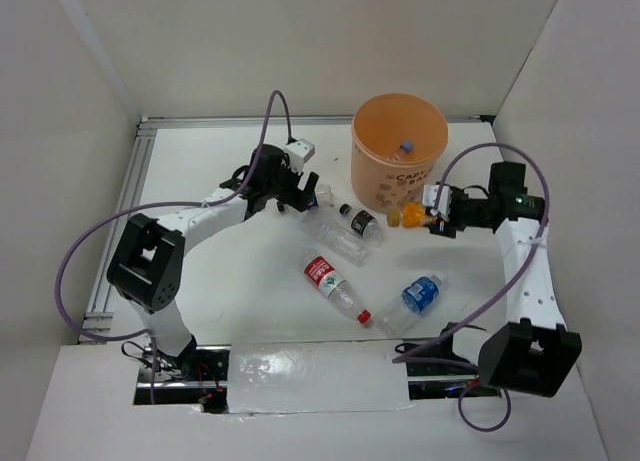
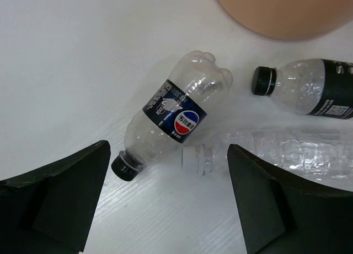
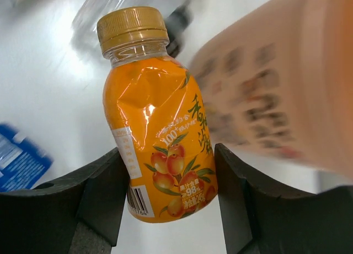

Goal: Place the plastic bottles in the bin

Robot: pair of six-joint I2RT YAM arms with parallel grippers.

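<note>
My right gripper (image 1: pixel 425 218) (image 3: pixel 168 177) is shut on an orange-labelled bottle (image 1: pixel 408 217) (image 3: pixel 157 122) with a gold cap, its fingers pressing both sides, right beside the orange-tan bin (image 1: pixel 385 181) (image 3: pixel 276 88). My left gripper (image 1: pixel 305 196) (image 2: pixel 168 199) stands open well above the table. Ahead of it lie a blue-labelled, black-capped bottle (image 2: pixel 176 116) and a clear white-capped bottle (image 2: pixel 276 149). A black-labelled bottle (image 1: pixel 360 221) (image 2: pixel 309 91) lies beyond them. A red-labelled bottle (image 1: pixel 335 286) and a blue-labelled bottle (image 1: pixel 418 296) lie nearer the arm bases.
Inside the bin a blue-capped bottle (image 1: pixel 406 146) shows. The bin's side (image 2: pixel 287 11) fills the top right of the left wrist view. White walls enclose the table on the left, back and right.
</note>
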